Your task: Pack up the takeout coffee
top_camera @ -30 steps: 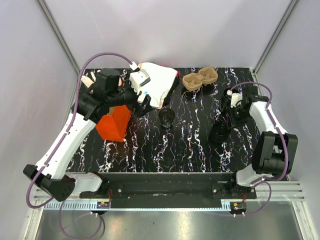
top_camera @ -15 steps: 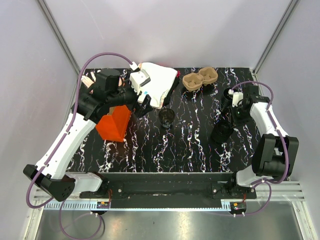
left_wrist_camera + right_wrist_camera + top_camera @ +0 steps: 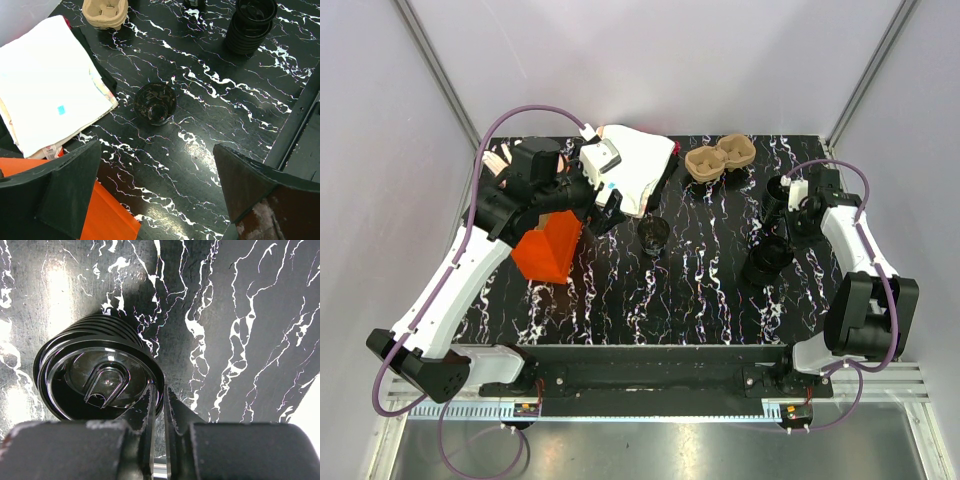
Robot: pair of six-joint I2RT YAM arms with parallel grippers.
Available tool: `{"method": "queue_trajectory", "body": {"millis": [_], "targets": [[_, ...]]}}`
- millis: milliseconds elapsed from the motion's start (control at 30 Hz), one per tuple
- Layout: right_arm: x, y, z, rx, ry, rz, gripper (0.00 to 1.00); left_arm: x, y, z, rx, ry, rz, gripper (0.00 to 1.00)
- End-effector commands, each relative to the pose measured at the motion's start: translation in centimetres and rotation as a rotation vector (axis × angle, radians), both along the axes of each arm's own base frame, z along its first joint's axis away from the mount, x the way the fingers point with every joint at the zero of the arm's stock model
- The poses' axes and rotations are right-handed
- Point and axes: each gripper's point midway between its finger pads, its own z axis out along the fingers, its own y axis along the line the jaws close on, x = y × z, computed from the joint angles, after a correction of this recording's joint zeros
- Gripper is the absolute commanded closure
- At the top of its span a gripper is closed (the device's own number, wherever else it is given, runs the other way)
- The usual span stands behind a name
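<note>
**Top view.** The small black tapered disposable cup (image 3: 654, 233) stands upright and uncovered on the black white-veined table (image 3: 700, 300). It is at 7 o'clock from the brown two-hollow cardboard tray (image 3: 718, 160) and well apart from it. Nothing holds it. The stack of black plastic lids (image 3: 763, 264) sits at 3 o'clock from the cup. Your right gripper (image 3: 778, 245) is down on the stack's 1 o'clock edge. Your left gripper (image 3: 604, 212) hangs at 9 o'clock from the cup, by the edge of the white folded paper bag (image 3: 635, 165).

**Left wrist view.** The jaws are spread wide with nothing between them. The cup shows in the gap below, with the tray at 11 o'clock and the stack near 2 o'clock.

**Right wrist view.** The jaws are drawn nearly together on the rim of the top lid (image 3: 105, 375), at its 4 o'clock edge. It reads as a pinch on that rim. Whether one lid or several are caught, the view is too tight to tell.

**Risks, as I judge them.**
- The bite is thin and off to one side, so the lid may slip out when you lift.
- Nested lids may come up with it and drop.
- A sideways pull could drag or topple the stack.
- The cup looks light and is unbraced, so pressing a lid onto it could tip or skid it.
</note>
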Motion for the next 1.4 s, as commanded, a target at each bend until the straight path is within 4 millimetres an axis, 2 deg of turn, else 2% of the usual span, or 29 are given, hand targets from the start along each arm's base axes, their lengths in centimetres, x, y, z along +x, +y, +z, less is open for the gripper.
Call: {"method": "queue_trajectory", "body": {"millis": [0,133,233,567,633,733,767,967,1000,1067,1100,1167,1367], "targets": [[0.6,0.1,1.4,0.007,-0.065,-0.006,0.89,-0.7,-0.1,3.1,-0.052,-0.072,-0.019,0.01],[0.9,0.1,2.3,0.011,-0.091,-0.018,0.91,-0.7,-0.2,3.2,-0.053,-0.071,-0.02,0.01],[1.1,0.1,3.8,0.009,-0.125,-0.023,0.91,-0.6,-0.2,3.3,-0.055,-0.073,-0.02,0.01],[2.3,2.2,12.6,0.065,-0.284,0.009,0.92,0.1,0.2,3.1,-0.043,-0.078,0.022,0.01],[2.5,2.8,13.3,0.069,-0.29,0.022,0.91,0.2,0.2,2.8,-0.038,-0.074,0.024,0.01],[3.1,5.2,14.9,0.075,-0.323,0.072,0.92,0.2,-0.4,2.1,-0.049,-0.052,0.005,0.01],[3.2,7.2,15.4,0.081,-0.335,0.114,0.91,0.1,-0.6,2.0,-0.06,-0.041,-0.002,0.01],[4.1,12.9,18.0,0.113,-0.395,0.223,0.92,0.5,-3.2,1.6,-0.119,0.027,-0.044,0.01],[4.0,14.4,18.0,0.122,-0.391,0.257,0.92,0.5,-3.5,1.7,-0.124,0.022,-0.049,0.01],[4.5,15.5,18.3,0.116,-0.405,0.268,0.93,0.5,-4.7,2.1,-0.135,0.021,-0.062,0.01],[4.1,17.0,18.4,0.117,-0.406,0.306,0.93,0.8,-5.3,1.7,-0.129,0.036,-0.063,0.01],[4.3,18.0,18.5,0.111,-0.41,0.325,0.94,1.3,-5.9,2.3,-0.156,0.059,-0.04,0.01],[4.5,20.7,18.7,0.117,-0.417,0.384,0.96,3.2,-7.5,2.0,-0.237,0.139,0.021,0.01]]}}
